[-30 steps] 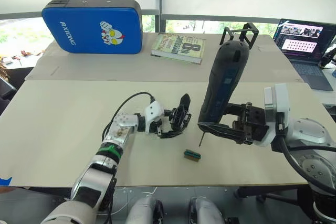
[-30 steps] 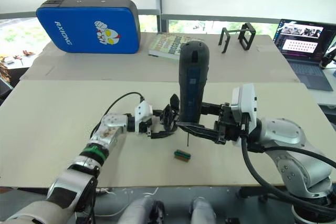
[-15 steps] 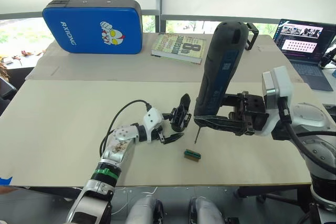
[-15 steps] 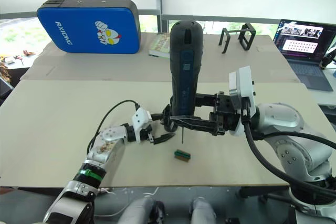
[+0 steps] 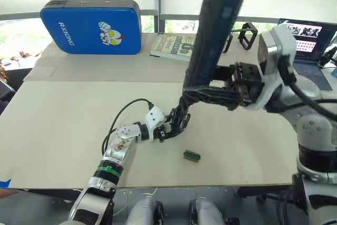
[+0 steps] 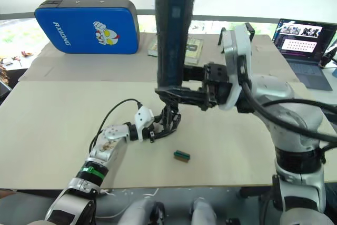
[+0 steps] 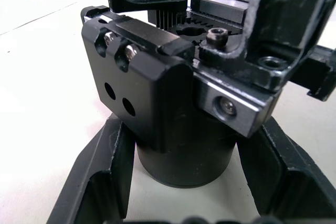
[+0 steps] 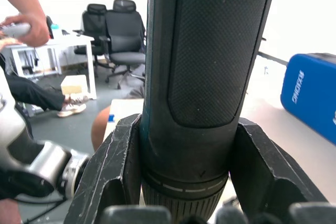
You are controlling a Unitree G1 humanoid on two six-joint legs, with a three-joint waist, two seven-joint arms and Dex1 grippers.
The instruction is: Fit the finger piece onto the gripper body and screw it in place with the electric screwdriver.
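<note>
screwdriver poised over gripper body, fastening apparently not finished.
left tool (image 5: 169, 129) clamps the gripper body (image 7: 178, 103) on the table (image 5: 63, 130); right tool (image 8: 184, 192) grips the electric screwdriver (image 5: 213, 30), its tip hidden.

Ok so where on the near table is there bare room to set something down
Free: the wide stretch left of the left gripper, below the blue case; also right of the green block. Crowded: around the gripper body, where the right gripper holds the electric screwdriver.
</note>
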